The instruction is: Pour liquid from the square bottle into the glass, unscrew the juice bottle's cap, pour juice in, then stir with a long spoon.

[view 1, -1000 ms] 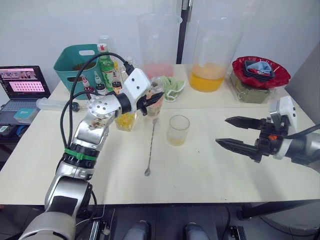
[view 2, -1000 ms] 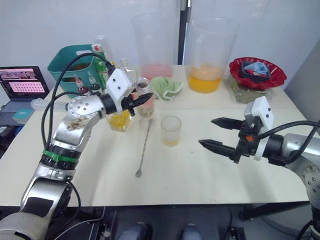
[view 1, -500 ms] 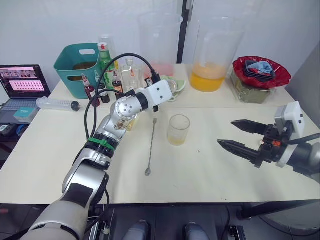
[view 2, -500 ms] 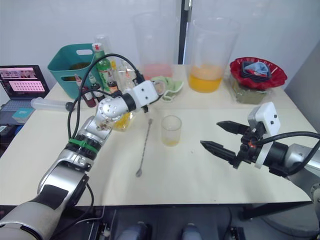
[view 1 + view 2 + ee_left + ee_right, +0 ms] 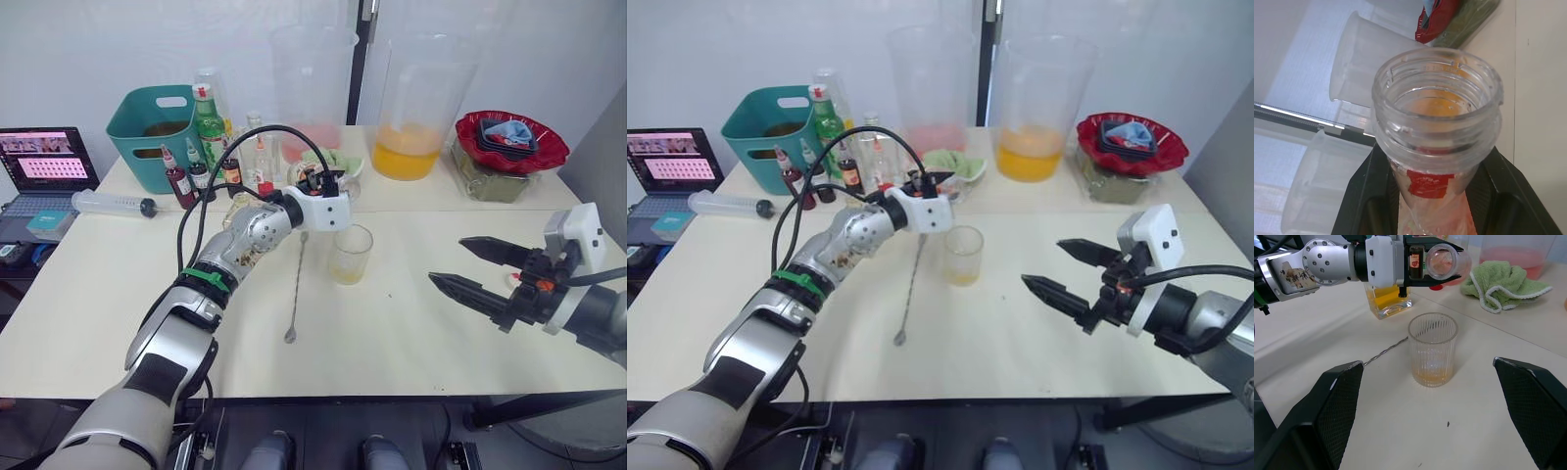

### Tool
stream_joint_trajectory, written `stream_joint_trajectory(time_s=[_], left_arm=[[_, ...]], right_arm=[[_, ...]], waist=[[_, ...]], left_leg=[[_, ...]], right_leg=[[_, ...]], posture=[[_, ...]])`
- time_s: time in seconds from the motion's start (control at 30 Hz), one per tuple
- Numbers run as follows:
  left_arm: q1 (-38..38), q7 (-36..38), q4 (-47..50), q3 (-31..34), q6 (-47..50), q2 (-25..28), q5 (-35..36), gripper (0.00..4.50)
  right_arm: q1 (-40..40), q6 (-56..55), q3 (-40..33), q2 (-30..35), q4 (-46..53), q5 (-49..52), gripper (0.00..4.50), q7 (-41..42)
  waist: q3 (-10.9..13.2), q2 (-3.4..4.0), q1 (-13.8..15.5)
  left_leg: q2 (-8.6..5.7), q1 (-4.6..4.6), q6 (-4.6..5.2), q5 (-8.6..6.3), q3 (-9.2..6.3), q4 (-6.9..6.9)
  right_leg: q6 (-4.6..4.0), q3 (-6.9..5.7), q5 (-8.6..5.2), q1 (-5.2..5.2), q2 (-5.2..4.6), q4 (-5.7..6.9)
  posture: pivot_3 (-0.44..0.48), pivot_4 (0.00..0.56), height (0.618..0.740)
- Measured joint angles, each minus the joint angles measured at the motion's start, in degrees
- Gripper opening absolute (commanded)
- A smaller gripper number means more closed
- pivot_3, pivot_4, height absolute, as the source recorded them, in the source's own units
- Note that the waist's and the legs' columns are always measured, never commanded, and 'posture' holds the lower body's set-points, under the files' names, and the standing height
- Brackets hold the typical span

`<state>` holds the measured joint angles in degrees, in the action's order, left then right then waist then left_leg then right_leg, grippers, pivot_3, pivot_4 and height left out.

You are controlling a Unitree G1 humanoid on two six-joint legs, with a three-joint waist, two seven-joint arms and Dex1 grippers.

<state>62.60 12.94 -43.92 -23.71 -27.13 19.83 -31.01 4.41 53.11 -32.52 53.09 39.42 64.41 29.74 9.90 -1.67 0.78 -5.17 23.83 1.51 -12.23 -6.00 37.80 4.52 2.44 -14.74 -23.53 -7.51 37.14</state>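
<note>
My left gripper [image 5: 1422, 264] is clamped on the juice bottle [image 5: 1442, 262], one black finger on each side of its neck, and the bottle lies tipped on its side with its open, capless mouth [image 5: 1437, 105] turned toward the glass; I cannot make out the cap anywhere. The glass [image 5: 350, 255] stands on the table [image 5: 392, 323] just beside and below the bottle mouth, with a shallow layer of yellowish liquid at its bottom. Just behind my left gripper sits the square bottle [image 5: 1386, 298], upright, with yellow liquid in it. The long spoon [image 5: 296, 289] lies flat on the table next to the glass on my left side, running from under my left forearm toward the near edge, its bowl at the near end. My right gripper [image 5: 480, 279] hangs over the bare right part of the table, well apart from the glass, fingers spread wide and holding nothing. Along the back of the table, a green cloth [image 5: 1501, 281] lies crumpled behind the glass, and two big clear beakers stand further back, one with pink liquid [image 5: 312, 88] and one with orange liquid [image 5: 416, 113]. A red bowl [image 5: 509, 137] sits at the back right. At the back left, a teal basket [image 5: 157, 132], a green bottle [image 5: 207, 122] and some small dark sauce bottles [image 5: 186, 176] crowd together, with a syringe [image 5: 108, 204] and a laptop [image 5: 44, 181] beyond them.
</note>
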Motion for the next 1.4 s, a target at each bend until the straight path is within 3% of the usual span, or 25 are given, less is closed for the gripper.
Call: stream_joint_trajectory(time_s=[0.23, 1.4], left_arm=[[0.0, -1.8, -2.0, -1.6, -0.4, 0.8, -4.6, 1.37], [0.0, -4.6, -0.5, -4.8, -0.1, 1.3, -14.1, 1.37]], right_arm=[[-0.2, 0.0, 0.0, 0.5, 0.0, 1.1, 4.49, -0.8], [-0.2, -0.3, 0.9, 1.2, -1.1, -0.4, 4.49, -1.8]], waist=[[0.0, 0.0, 0.0], [0.0, 0.0, 0.0]], left_leg=[[0.0, 0.0, 0.0, 0.0, 0.0, 0.01], [-0.01, 0.0, 0.01, 0.0, 0.02, 0.06]], right_leg=[[0.0, 0.0, 0.0, 0.0, 0.0, 0.02], [0.02, 0.0, 0.01, 0.01, 0.0, 0.07]], posture=[[0.0, 0.15, 0.74], [0.0, 0.15, 0.74]])
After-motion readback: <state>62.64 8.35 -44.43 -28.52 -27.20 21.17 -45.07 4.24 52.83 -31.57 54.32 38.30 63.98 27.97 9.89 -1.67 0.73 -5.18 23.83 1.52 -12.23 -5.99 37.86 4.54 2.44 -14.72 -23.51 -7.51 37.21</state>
